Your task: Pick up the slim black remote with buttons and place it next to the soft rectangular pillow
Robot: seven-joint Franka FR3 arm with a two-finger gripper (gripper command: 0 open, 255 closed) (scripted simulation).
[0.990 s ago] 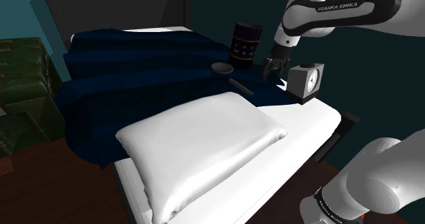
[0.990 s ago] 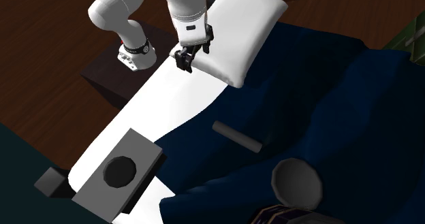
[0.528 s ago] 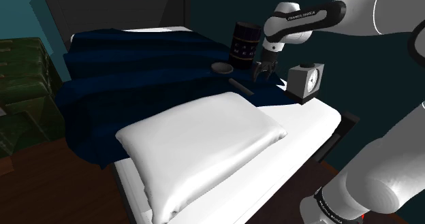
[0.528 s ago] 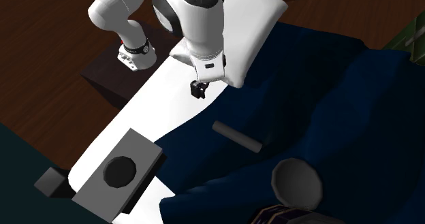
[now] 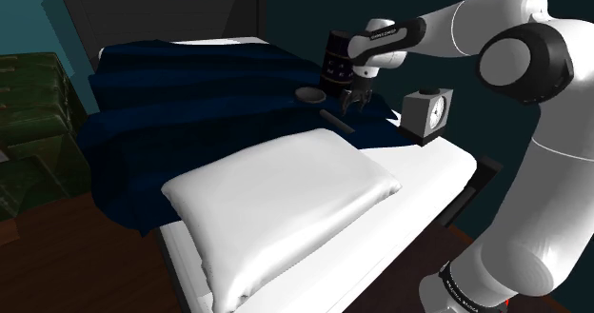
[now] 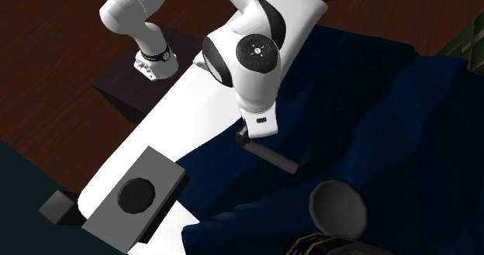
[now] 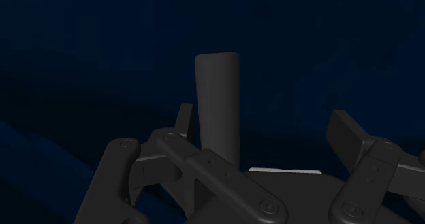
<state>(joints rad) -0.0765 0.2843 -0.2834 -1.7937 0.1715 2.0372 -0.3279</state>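
The slim dark grey remote [image 5: 334, 121] lies flat on the dark blue blanket [image 5: 190, 102], just beyond the white pillow's [image 5: 286, 192] far corner. My gripper [image 5: 354, 101] hovers close above the remote's end nearer the clock, pointing down. Across the bed, the remote [image 6: 273, 157] sticks out from under the hand, which covers the gripper [image 6: 245, 137] and part of the pillow [image 6: 299, 21]. Seen from the wrist, the remote [image 7: 218, 103] runs away from the gripper [image 7: 265, 131], between fingers [image 7: 347, 133] that stand open without touching it.
A grey alarm clock [image 5: 425, 112] stands on the white sheet beside the gripper. A shallow bowl [image 5: 309, 95] and a dark patterned can [image 5: 341, 60] sit on the blanket just past the remote. The dark headboard [image 5: 162, 16] closes the far side.
The arm has swung from beside the clock towards the shoulder view's left and come down over the remote's end. The remote and pillow have not moved.
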